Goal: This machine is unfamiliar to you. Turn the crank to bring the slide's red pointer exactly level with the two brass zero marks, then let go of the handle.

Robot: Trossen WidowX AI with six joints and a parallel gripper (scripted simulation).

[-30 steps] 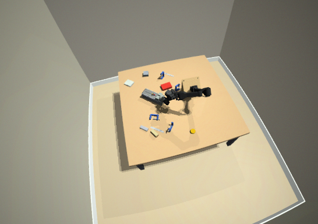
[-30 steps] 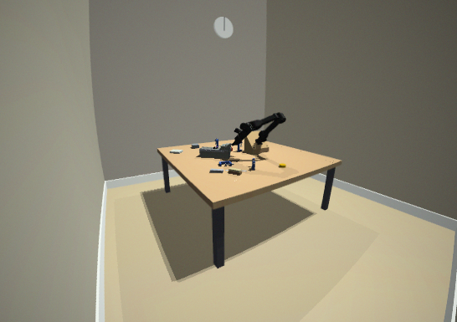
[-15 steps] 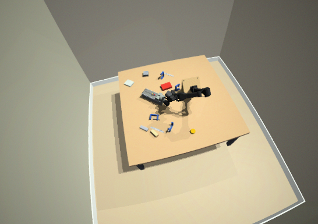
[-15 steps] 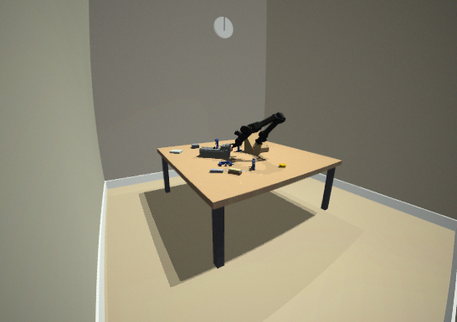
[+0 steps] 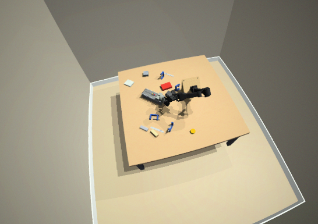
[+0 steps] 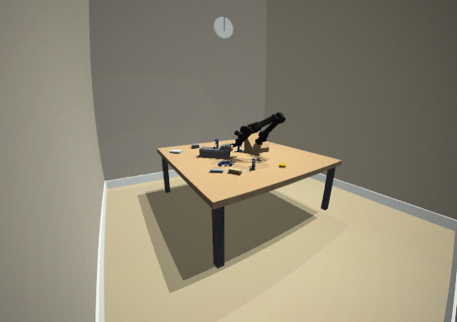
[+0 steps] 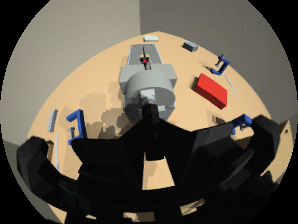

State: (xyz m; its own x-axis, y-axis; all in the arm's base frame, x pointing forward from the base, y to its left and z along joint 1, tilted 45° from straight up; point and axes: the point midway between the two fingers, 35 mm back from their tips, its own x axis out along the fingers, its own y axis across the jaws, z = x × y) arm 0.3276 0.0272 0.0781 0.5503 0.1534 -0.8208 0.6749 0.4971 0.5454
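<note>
Here, pinching the black crank handle in the gripper, right by a smooth, pale grey drum. Beyond, stretching away as a long grey machine bed on the wooden counter. Farther along, showing a tiny red pointer near brass, too small to judge level
</note>
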